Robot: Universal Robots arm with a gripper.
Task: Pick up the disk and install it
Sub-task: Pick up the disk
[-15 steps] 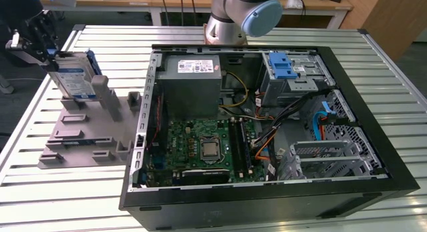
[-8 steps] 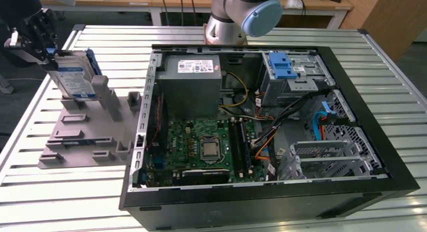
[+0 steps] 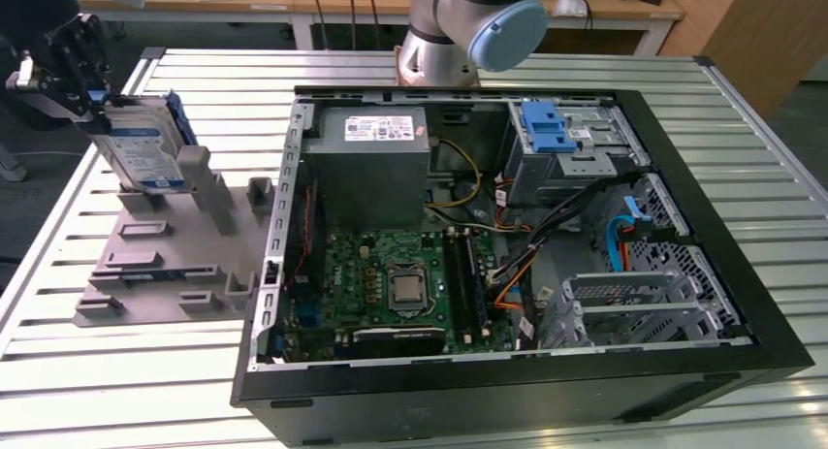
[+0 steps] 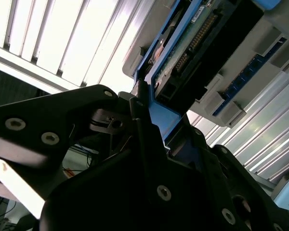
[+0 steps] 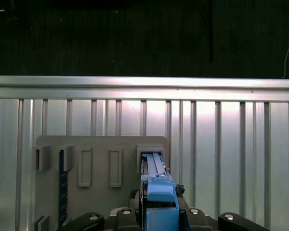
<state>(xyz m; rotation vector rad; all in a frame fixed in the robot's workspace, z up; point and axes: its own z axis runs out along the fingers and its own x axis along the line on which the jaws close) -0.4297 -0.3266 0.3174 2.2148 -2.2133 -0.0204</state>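
Your end effector [image 3: 91, 98] is clenched on the upper end of the hard drive disk [image 3: 140, 144]. The disk stands upright just below it, its lower end at a slot of the grey holder [image 3: 155, 274] on the slatted worktop [image 3: 104, 371].

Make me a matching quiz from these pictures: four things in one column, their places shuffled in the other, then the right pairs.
1. silver rectangular disk with blue side rails
2. large grey metal power supply box
3. blue plastic latch piece
4. green motherboard circuit board

A. on top of the metal drive cage
B. standing at the grey slotted holder plate, gripped by the pincer
C. flat on the black computer case's floor
D. in the case, at the exterior view's left of the cage

Pairs: 1-B, 2-D, 3-A, 4-C
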